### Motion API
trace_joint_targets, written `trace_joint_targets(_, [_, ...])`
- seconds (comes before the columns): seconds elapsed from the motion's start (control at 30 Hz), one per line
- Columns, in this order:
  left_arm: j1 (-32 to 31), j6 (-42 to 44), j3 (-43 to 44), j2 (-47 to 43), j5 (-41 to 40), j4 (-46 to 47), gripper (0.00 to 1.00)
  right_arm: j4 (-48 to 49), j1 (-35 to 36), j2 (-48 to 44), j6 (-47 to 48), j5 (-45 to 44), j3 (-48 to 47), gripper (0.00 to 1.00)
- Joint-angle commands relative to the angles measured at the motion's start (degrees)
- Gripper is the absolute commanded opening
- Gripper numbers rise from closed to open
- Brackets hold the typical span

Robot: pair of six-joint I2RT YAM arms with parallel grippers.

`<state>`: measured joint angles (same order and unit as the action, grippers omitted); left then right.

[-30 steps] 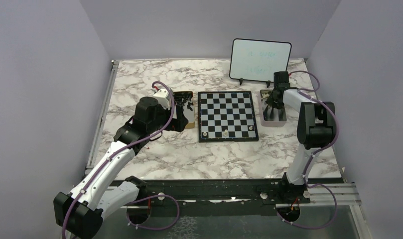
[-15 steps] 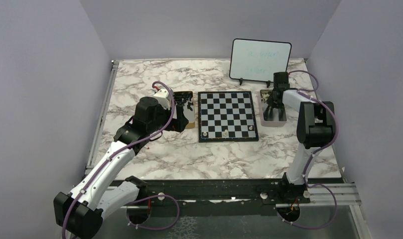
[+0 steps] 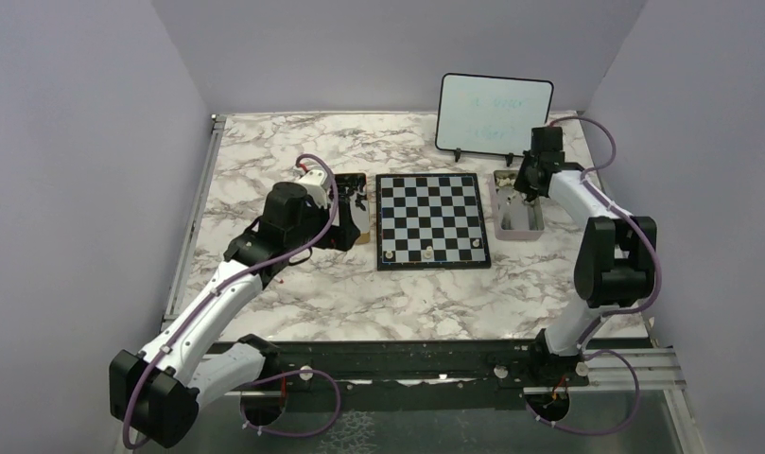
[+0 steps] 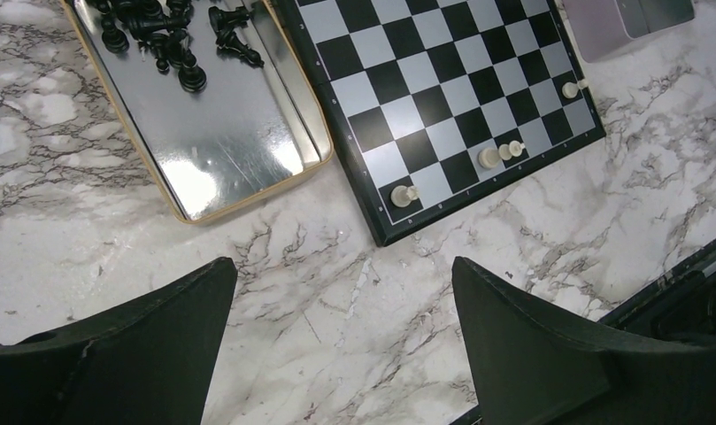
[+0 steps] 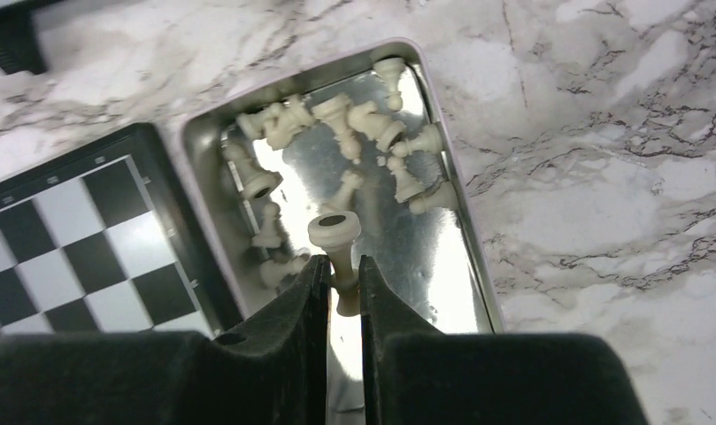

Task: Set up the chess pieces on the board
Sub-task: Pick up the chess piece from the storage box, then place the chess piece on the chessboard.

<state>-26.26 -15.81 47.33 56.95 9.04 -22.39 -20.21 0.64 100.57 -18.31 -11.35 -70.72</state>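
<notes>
Marble-look desk boxed in by plain lilac walls

The desk (image 3: pixel 293 293), white with grey-brown veining, fills the middle of the top view. The left wall (image 3: pixel 76 142), back wall (image 3: pixel 378 47) and right wall (image 3: pixel 709 170) close it in, all matt pale lilac. A whiteboard (image 3: pixel 495 113) stands upright at the upper right, its faint writing unreadable. A black rail (image 3: pixel 407 364) runs along the desk's lower edge. Light is soft and even.

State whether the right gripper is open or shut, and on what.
Shut: the right gripper pinches a cream chess piece over the metal tray.
</notes>
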Motion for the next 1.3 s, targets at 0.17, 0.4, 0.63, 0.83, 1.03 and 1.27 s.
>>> trace_joint_targets(0.17, [-0.19,-0.09,0.29,4.27,14.25,11.82,0.85,-2.64,2.16,-9.79,5.09,21.61,2.62,0.16])
trace_joint_targets(0.4, [-2.79,5.99,-1.53,5.66,21.16,24.80,0.81,0.28,10.51,-17.87,6.39,32.01,9.13,0.16])
trace_joint_targets(0.63, [-10.79,33.60,2.00,6.48,22.59,20.14,0.78,3.77,15.93,-23.45,5.28,47.39,13.85,0.16])
trace_joint_targets(0.83, [-14.85,50.62,2.59,6.01,25.56,17.74,0.82,6.87,17.99,-27.13,3.67,56.39,17.46,0.17])
trace_joint_targets(1.03, [-17.59,61.25,1.83,4.78,23.11,17.50,0.76,6.14,23.36,-27.37,0.39,59.58,18.03,0.19])
trace_joint_targets(1.27, [-22.30,70.80,0.50,2.90,17.74,12.35,0.71,6.66,27.42,-26.31,-2.23,63.78,16.61,0.20])
